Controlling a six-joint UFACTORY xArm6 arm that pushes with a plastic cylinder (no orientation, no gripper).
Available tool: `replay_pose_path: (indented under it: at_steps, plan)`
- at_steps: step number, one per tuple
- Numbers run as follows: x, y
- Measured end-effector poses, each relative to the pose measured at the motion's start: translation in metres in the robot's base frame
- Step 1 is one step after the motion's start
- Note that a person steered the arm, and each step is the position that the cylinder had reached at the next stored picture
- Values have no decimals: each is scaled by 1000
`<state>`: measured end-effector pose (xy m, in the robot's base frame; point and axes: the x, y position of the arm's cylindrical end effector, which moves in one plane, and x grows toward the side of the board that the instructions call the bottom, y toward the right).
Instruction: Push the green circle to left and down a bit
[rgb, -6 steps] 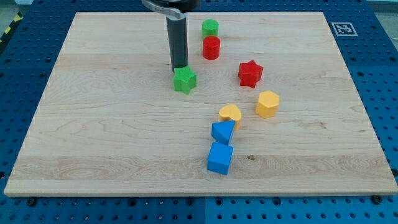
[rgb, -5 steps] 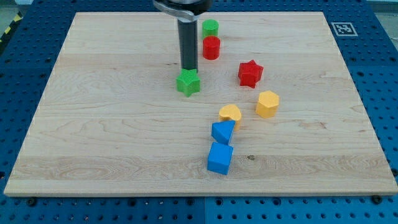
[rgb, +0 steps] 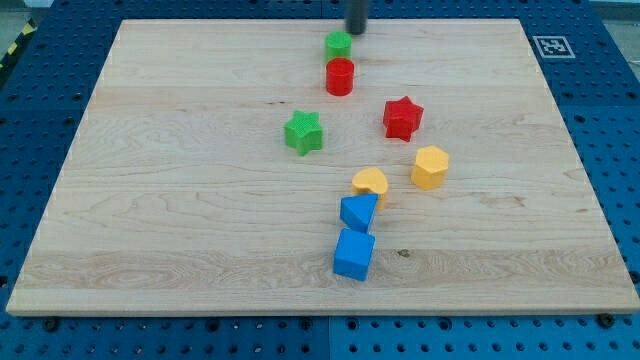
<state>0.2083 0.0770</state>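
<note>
1 relation is deciding the push: my tip is sitting just to the upper right of the green circle, near the board's top edge, so a down-left stroke looks lined up. No jaws exist here, only a rod.

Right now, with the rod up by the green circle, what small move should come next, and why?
Probably slide my tip a touch further toward the view's top right, then push down-left. My tip sits just to the upper right of the green circle, close to it. The red cylinder stands directly below the circle, so a mostly leftward push should clear it.
</note>
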Motion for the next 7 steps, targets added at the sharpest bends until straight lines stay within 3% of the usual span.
replay_pose_path:
  at_steps: [1,2,7]
  plan:
    - [28,10]
    - [48,-20]
    - [47,-72]
